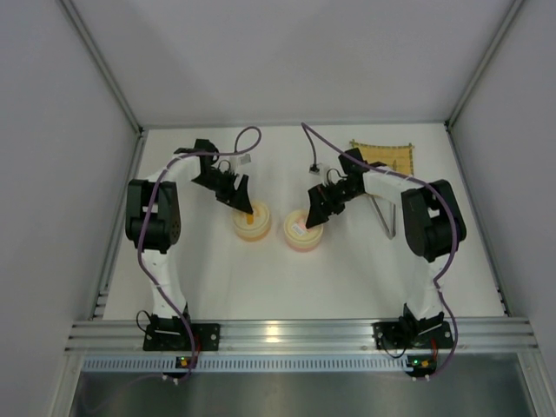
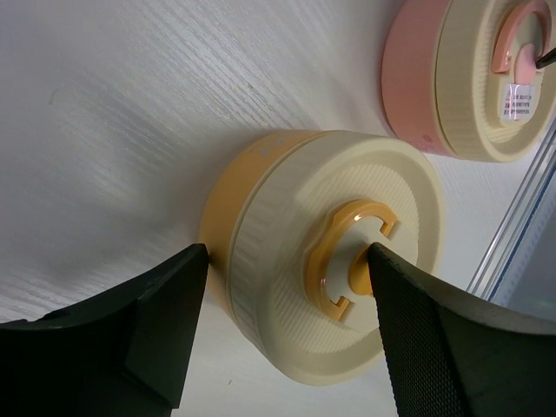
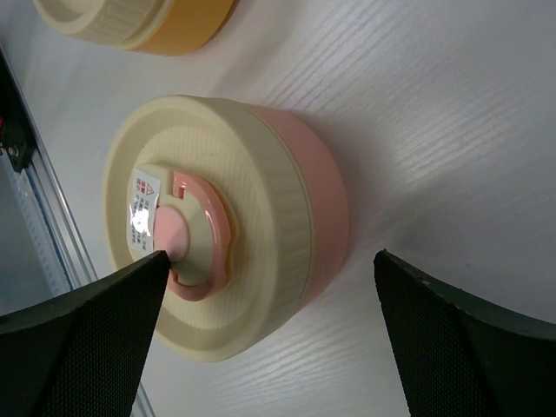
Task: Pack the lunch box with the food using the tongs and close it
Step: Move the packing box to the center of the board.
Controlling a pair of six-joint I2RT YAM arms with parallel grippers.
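Left wrist, round yellow lunch box (image 2: 228,187), ribbed cream lid (image 2: 291,213), grained table (image 2: 130,104)

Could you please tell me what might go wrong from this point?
The left tool seems off-centre over the yellow box, so closing might shove it rather than grip the lid. The right tool stands open around the pink box nearby; the arms could collide. The tongs lie beside the right arm and might get knocked.
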